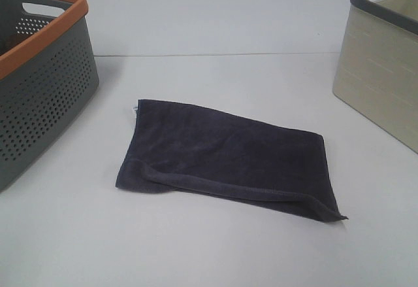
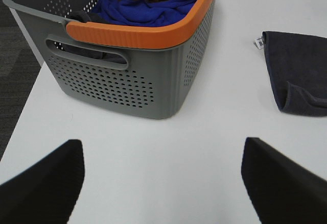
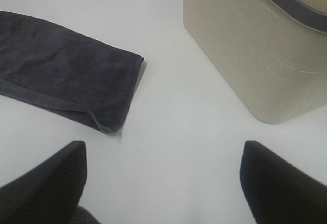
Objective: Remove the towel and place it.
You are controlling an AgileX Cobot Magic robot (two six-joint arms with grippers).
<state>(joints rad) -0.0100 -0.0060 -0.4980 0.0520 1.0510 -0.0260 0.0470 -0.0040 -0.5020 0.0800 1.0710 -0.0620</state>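
Table (image 1: 215,32), white, carries everything. Grey perforated basket (image 1: 39,91) with an orange rim stands at the left, holding blue and brown cloth (image 2: 153,2); a beige bin (image 1: 382,71) with a dark rim stands at the right. Between them, apart from both, the dark navy towel (image 1: 228,159) lies flat and folded, its small white tag (image 2: 259,42) at the corner nearest the basket. Left gripper (image 2: 163,183) and right gripper (image 3: 163,183) hang above bare tabletop, jaws spread wide, holding nothing.

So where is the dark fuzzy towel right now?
The dark navy terry cloth towel lies flat on the white table in the middle of the high view, between the grey perforated basket with the orange rim and the beige basket, touching neither.
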